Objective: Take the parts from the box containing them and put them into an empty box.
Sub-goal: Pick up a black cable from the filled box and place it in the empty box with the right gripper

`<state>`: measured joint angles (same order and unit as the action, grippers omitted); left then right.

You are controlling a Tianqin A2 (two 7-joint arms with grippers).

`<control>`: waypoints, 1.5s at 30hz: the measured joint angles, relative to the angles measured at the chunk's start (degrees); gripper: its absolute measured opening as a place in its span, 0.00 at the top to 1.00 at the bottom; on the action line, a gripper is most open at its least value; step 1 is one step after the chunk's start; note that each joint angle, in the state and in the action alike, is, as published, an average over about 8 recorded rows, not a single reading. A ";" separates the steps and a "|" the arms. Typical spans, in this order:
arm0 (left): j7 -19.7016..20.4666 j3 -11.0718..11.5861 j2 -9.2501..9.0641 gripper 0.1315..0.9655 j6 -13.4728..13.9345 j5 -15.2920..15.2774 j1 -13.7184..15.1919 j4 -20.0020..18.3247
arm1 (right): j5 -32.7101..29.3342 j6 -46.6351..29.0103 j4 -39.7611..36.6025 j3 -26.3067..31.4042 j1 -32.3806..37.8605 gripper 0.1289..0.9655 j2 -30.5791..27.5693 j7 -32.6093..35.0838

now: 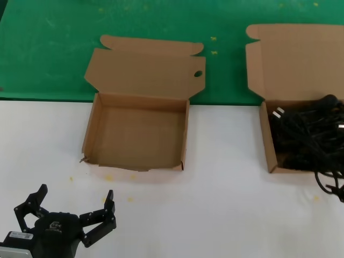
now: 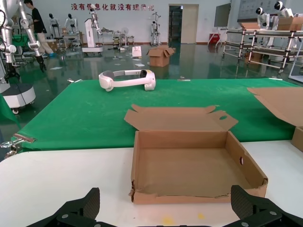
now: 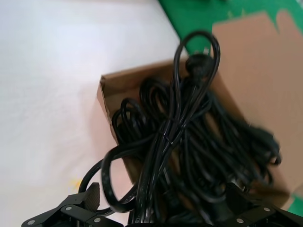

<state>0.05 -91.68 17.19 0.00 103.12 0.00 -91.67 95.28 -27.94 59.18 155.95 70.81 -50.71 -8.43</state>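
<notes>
The empty box (image 1: 88, 129) lies open at centre, with a round hole (image 1: 198, 73) in its lid and a ragged front wall; it also shows in the left wrist view (image 2: 180, 196). My left gripper (image 1: 75, 207) is open and empty above the white table in front of this box, which lies ahead of its fingers (image 2: 165, 208). The box with the parts (image 1: 267, 140) sits at the right, full of tangled black power cords (image 1: 306, 140), one loop hanging over its front wall. My right gripper (image 3: 163, 203) is out of the head view; it is open, close over the cords (image 3: 180, 137), fingers wide either side of the bundle.
A green mat (image 1: 54, 43) covers the far half of the table behind both boxes. A white headset (image 2: 127, 79) lies on the mat far behind the empty box. The full box's tall lid (image 1: 301, 59) stands open at the back right.
</notes>
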 joint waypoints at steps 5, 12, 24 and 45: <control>-0.01 0.00 0.00 0.00 0.00 -0.01 0.00 0.00 | -13.64 -3.42 2.28 -3.77 -1.73 0.05 0.33 -13.69; -0.02 0.00 0.00 0.00 0.00 -0.01 0.00 0.00 | -31.33 -8.23 6.89 -10.98 -5.27 0.14 1.17 -29.33; -0.03 0.00 0.00 0.00 0.00 -0.01 0.00 0.00 | -46.14 -16.94 15.23 -25.85 -13.36 0.41 4.16 -36.05; -0.03 0.00 0.00 0.00 0.00 -0.01 0.00 0.00 | -53.57 -24.84 19.76 -41.87 -20.70 0.83 11.02 -31.80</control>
<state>0.02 -91.68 17.19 0.00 103.11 0.00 -91.67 41.71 -52.78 78.94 114.08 50.12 -39.69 -40.24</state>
